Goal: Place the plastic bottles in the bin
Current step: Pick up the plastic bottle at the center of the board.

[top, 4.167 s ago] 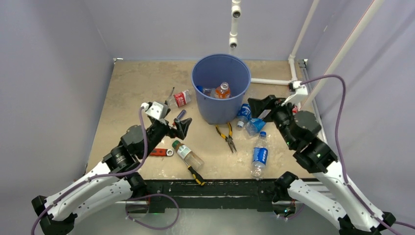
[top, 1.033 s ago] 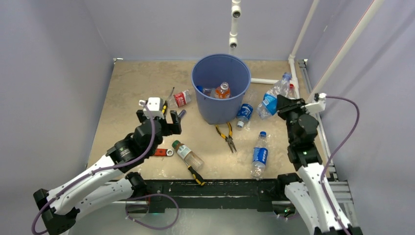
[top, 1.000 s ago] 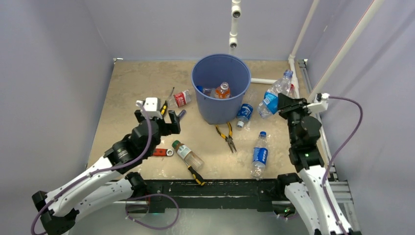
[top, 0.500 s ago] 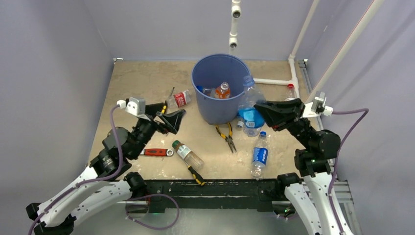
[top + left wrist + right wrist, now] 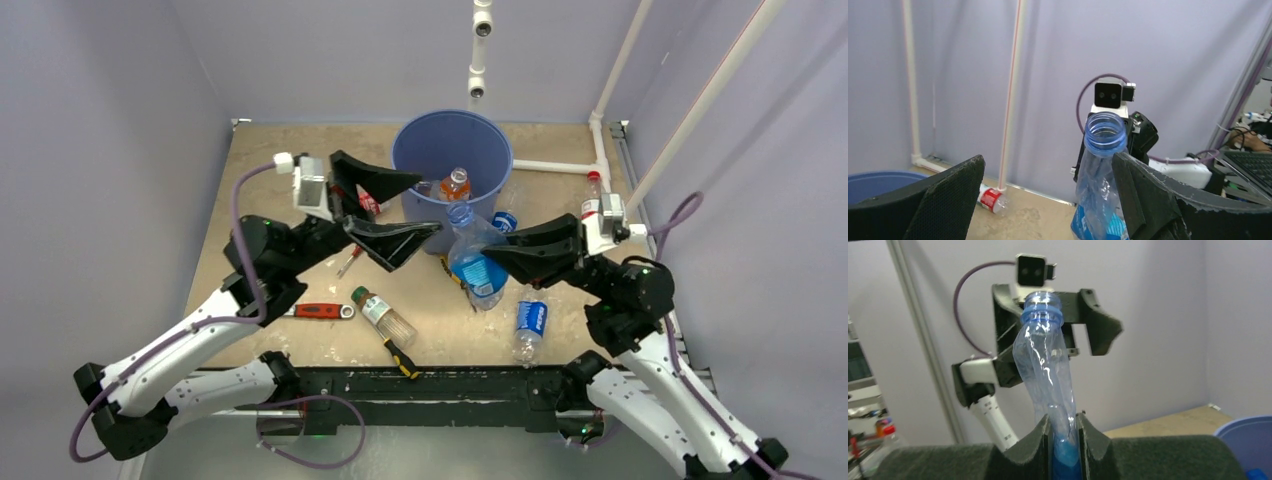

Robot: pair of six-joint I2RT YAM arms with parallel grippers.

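Base of bottle — visible below fingers.

Lilac walls are closing in the mottled tan table on three sides, white pipes are climbing from its far right corner, and a short pipe is hanging over its far edge.

The blue bin stands upright with an orange-labelled bottle inside. A crumpled, capless bottle is held tilted just in front of it. A capped blue-labelled bottle lies on the worktop.

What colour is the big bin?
The bin is blue, clearest in the top view.
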